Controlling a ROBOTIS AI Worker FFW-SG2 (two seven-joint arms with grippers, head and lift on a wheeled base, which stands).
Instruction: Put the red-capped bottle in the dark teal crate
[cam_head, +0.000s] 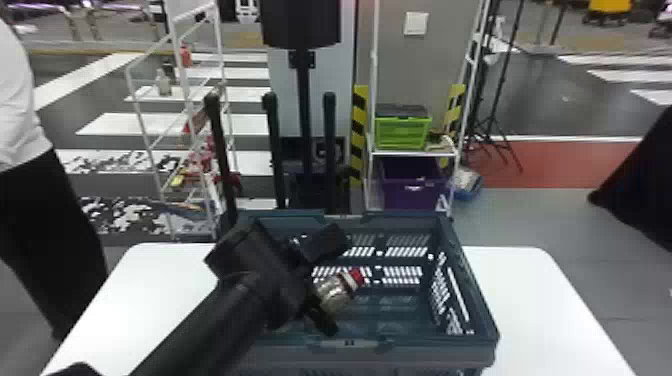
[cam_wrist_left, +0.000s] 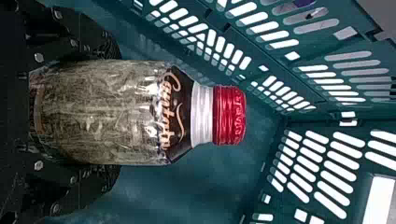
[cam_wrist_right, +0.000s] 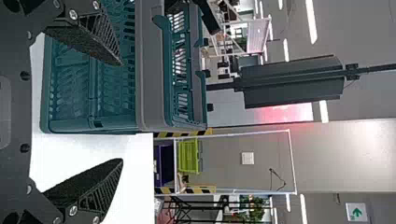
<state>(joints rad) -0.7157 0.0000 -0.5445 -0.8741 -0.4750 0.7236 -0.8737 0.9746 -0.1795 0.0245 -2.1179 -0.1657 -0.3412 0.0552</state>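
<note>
Red-capped bottle (cam_wrist_left: 112, 112) between its jaws, the left gripper (cam_head: 336, 286) reaches in over the dark teal crate (cam_head: 425, 343), its fingers opening to let the bottle go, one on each side. In the head view we see the bottle slanted within the crate's opening, red cap toward the right; we cannot tell how high above the floor it is. Around it, the crate's slotted walls stand on the white table (cam_head: 540, 300), between its left and right edges. Near the crate, we find the right gripper (cam_wrist_right: 122, 112), fingers spread wide around nothing. Beyond the table's far edge, a green crate (cam_head: 402, 132) sits above a purple bin (cam_head: 412, 192).
</note>
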